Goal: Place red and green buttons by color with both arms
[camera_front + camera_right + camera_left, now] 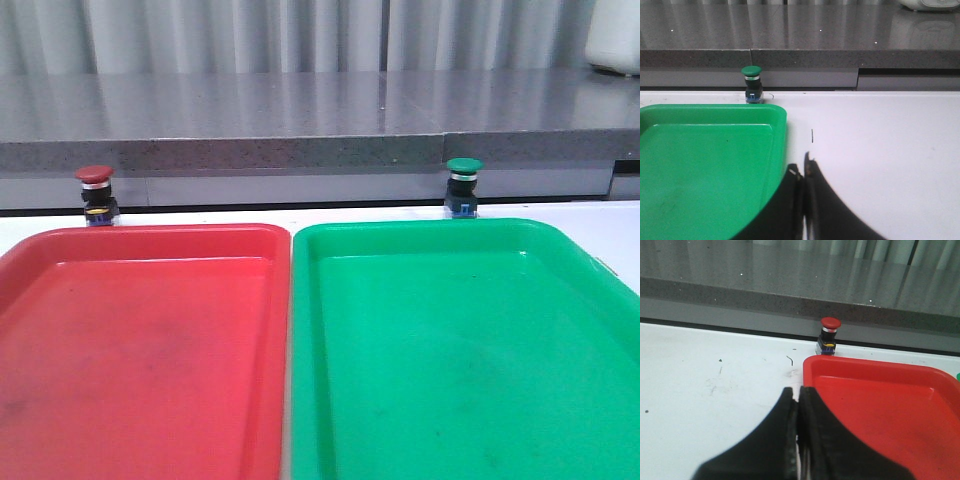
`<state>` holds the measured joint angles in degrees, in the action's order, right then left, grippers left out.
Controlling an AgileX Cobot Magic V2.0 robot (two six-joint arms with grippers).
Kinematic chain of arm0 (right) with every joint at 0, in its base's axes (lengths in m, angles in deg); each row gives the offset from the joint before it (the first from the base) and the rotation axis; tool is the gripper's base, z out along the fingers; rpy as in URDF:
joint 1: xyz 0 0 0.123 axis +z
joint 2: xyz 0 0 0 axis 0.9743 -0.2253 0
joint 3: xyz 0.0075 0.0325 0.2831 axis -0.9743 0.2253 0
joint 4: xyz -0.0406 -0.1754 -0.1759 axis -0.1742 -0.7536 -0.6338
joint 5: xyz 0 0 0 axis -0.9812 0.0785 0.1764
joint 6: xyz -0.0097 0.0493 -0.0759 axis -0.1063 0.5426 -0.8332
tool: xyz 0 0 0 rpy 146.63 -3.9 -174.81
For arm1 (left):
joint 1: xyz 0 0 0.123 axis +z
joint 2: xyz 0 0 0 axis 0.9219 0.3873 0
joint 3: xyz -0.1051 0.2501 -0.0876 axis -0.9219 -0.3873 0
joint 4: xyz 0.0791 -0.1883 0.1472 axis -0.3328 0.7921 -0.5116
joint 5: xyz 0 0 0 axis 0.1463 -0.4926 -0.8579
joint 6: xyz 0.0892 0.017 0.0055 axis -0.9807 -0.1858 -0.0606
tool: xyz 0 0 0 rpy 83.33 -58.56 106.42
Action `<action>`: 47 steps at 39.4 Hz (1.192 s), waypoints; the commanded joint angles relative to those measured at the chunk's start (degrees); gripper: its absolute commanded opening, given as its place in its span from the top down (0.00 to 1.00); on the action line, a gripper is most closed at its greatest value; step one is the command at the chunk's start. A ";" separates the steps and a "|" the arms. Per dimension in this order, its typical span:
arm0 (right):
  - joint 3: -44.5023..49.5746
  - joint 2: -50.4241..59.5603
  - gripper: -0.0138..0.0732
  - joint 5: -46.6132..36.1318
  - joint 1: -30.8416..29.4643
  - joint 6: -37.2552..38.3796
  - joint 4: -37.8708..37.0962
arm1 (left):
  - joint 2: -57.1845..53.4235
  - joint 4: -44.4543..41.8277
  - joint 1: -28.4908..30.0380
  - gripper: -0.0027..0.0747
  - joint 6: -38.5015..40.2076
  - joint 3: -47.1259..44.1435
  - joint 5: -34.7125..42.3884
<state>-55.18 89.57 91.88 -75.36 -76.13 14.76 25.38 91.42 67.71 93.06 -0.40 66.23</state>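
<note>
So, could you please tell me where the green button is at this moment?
In the front view the green button stands upright on the white table, right of centre, just behind the green tray's far rim and before the grey ledge.

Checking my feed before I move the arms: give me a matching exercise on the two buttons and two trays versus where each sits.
Things:
1. red button
2. green button
3. red tray
4. green tray

Places, seen from the front:
A. on the table behind the right-hand tray's far rim
B. left half of the table, nothing in it
C. on the table behind the left-hand tray's far rim
D. right half of the table, nothing in it

Pairs: 1-C, 2-A, 3-B, 4-D
</note>
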 commanded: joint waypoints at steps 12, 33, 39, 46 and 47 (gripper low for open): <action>-1.34 0.69 0.98 -9.79 -0.44 -0.53 -0.65 | -0.86 0.17 0.15 0.99 0.12 -1.19 19.13; -33.04 -18.44 0.97 13.22 -0.44 -0.48 -0.65 | 19.91 -1.00 0.15 0.99 -0.49 28.56 -1.83; -33.43 -21.71 0.97 12.73 -0.44 -0.48 -0.65 | 23.33 -1.00 0.15 0.99 -0.49 29.50 -1.72; -33.31 -21.77 0.87 12.78 -0.44 -0.48 -0.65 | 23.45 -1.00 0.15 0.87 -0.49 29.50 -1.72; -33.31 -21.77 0.83 12.78 -0.44 -0.48 -0.65 | 23.45 -1.00 0.15 0.83 -0.49 29.50 -1.72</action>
<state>-86.45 68.62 108.60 -75.36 -76.13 14.76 48.09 90.41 67.71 92.59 26.92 60.20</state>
